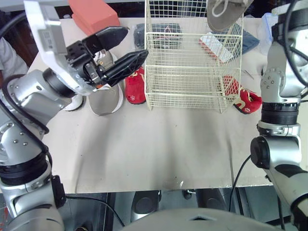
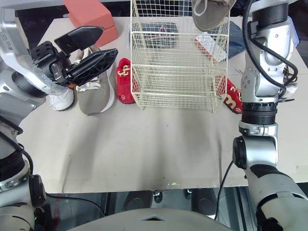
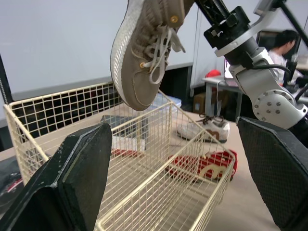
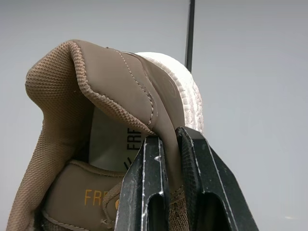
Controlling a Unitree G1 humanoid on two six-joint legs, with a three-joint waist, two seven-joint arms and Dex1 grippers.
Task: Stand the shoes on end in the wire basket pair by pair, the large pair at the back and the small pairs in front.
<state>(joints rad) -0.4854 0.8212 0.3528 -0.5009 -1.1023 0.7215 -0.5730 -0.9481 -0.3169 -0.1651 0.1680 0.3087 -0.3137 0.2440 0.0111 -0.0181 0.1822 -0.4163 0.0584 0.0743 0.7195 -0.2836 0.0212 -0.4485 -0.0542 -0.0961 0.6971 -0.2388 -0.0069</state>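
Right gripper [image 4: 168,139] pinches heel of tan shoe [image 1: 224,14], toe-down above wire basket [image 1: 192,34]; left gripper [image 1: 135,43] wide open, empty. Next: lower shoe to basket's far end.

Cut off and covered, as we see it
The top edge clips the heel of the tan sneaker [image 1: 224,12] and the orange box [image 1: 94,14]. At upper left, the left gripper [image 1: 136,43] covers part of the matching sneaker [image 1: 103,98]. We cannot name the dark things behind the wire basket [image 1: 192,72].
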